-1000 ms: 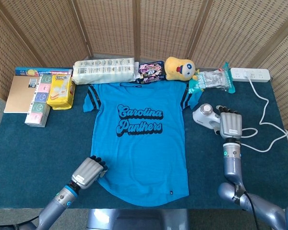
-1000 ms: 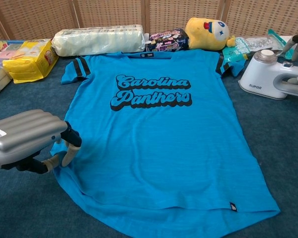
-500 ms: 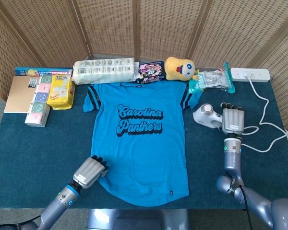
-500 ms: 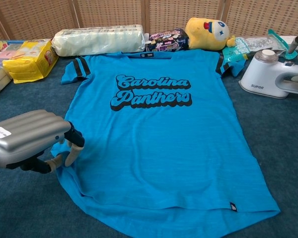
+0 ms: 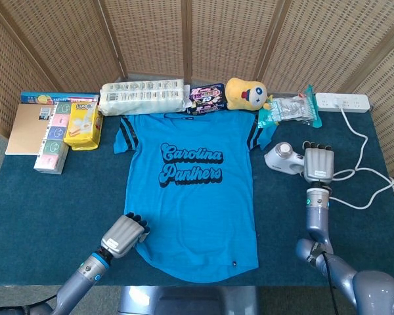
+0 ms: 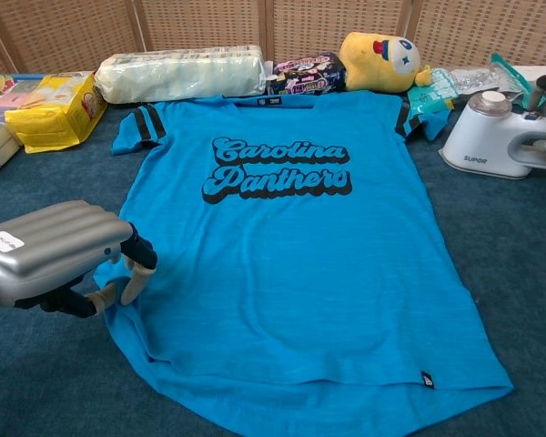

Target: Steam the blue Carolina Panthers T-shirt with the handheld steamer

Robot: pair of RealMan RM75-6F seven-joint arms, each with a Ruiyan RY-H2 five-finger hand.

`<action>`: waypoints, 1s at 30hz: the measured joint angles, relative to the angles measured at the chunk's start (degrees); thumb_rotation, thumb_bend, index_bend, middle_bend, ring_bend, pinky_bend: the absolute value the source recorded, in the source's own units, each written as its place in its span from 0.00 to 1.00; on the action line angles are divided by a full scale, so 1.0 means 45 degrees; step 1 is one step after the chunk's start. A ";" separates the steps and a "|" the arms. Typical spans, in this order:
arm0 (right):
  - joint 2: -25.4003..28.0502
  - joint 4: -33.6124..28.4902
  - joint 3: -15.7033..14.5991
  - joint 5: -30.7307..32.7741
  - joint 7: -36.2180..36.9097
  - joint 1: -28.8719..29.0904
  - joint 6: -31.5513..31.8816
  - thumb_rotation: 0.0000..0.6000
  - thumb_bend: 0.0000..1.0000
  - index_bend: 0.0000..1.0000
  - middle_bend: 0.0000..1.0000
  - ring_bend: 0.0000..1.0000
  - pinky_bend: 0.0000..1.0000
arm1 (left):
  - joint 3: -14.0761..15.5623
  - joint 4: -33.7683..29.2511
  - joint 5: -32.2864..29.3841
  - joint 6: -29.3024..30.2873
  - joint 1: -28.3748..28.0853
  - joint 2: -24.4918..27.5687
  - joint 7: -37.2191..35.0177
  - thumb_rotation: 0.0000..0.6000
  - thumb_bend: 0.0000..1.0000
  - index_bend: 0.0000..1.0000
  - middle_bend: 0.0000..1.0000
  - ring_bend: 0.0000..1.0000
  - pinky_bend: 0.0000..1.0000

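The blue T-shirt (image 5: 191, 192) lies flat, print up, in the middle of the dark table (image 5: 46, 203); the left hand (image 5: 123, 235) rests at its lower left hem, fingers curled down onto the cloth edge, pinning it; whether it truly grips the fabric I cannot tell; the white steamer (image 5: 284, 158) lies just right of the shirt's right sleeve; the right hand (image 5: 317, 164) lies over the steamer's handle, and its grasp cannot be made out; a yellow plush toy (image 5: 245, 92) sits beyond the shirt's collar.
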 measured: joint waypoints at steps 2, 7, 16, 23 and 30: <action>-0.0192 0.0345 -0.0011 -0.0119 0.0220 0.0073 -0.0035 1.00 0.34 0.37 0.44 0.42 0.38 | 0.0000 -0.0013 -0.0050 0.0010 0.0005 0.0016 0.0024 1.00 0.55 0.64 0.52 0.39 0.38; -0.0693 0.1336 -0.0002 -0.0388 0.0772 0.0290 -0.0178 1.00 0.35 0.39 0.45 0.43 0.39 | 0.0005 -0.0053 -0.0139 0.0019 0.0000 0.0034 0.0086 1.00 0.55 0.64 0.52 0.39 0.38; -0.1433 0.2957 0.0054 -0.0680 0.1428 0.0636 -0.0842 1.00 0.36 0.45 0.50 0.48 0.43 | 0.0043 -0.0127 -0.0215 0.0045 -0.0025 0.0010 0.0175 1.00 0.55 0.64 0.52 0.39 0.38; -0.1719 0.3714 0.0298 -0.0773 0.2078 0.1009 -0.1460 1.00 0.37 0.56 0.61 0.60 0.55 | 0.0084 -0.0173 -0.0265 0.0137 0.0013 0.0081 0.0173 1.00 0.55 0.64 0.52 0.39 0.38; -0.1610 0.3656 0.0403 -0.0979 0.3311 0.1061 -0.1584 1.00 0.37 0.71 0.74 0.76 0.74 | 0.0133 -0.0148 -0.0244 0.0110 -0.0017 0.0087 0.0145 1.00 0.55 0.64 0.52 0.39 0.38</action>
